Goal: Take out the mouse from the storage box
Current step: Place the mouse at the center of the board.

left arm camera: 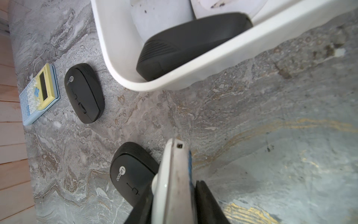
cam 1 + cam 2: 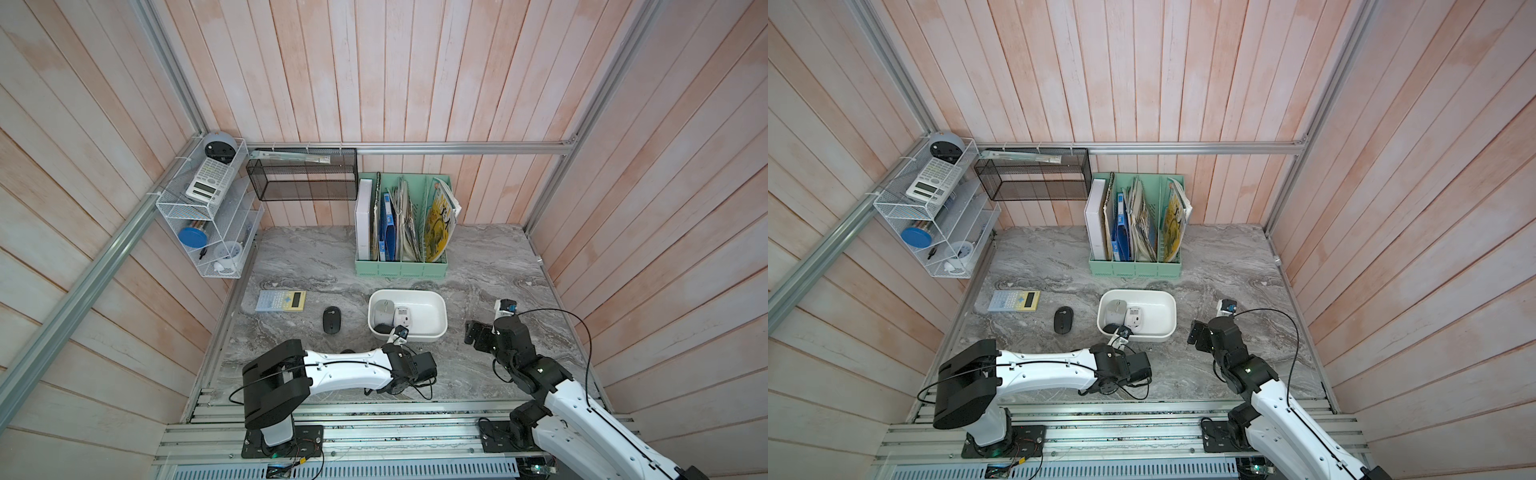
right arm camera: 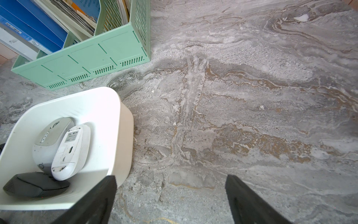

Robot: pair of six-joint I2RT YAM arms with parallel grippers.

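Grey marbled tabletop [image 2: 478, 266] carries the white storage box [image 2: 428, 337]. Three mice lie at the box's left end: a black mouse [image 1: 193, 42] in the near corner, with an overturned white mouse [image 3: 71, 151] and a grey mouse [image 3: 50, 135] behind it. The left gripper [image 1: 181, 149], jaws closed on a white object, hovers just outside that corner. A second black mouse [image 2: 331, 319] lies left of the box, beside a calculator [image 2: 280, 300]. A third black mouse [image 1: 131, 172] sits near the left gripper. The right gripper [image 3: 170, 182], jaws wide apart, hangs to the right of the box.

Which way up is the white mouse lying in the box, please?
Upside down: the white mouse in the box shows its label and sensor side upward.
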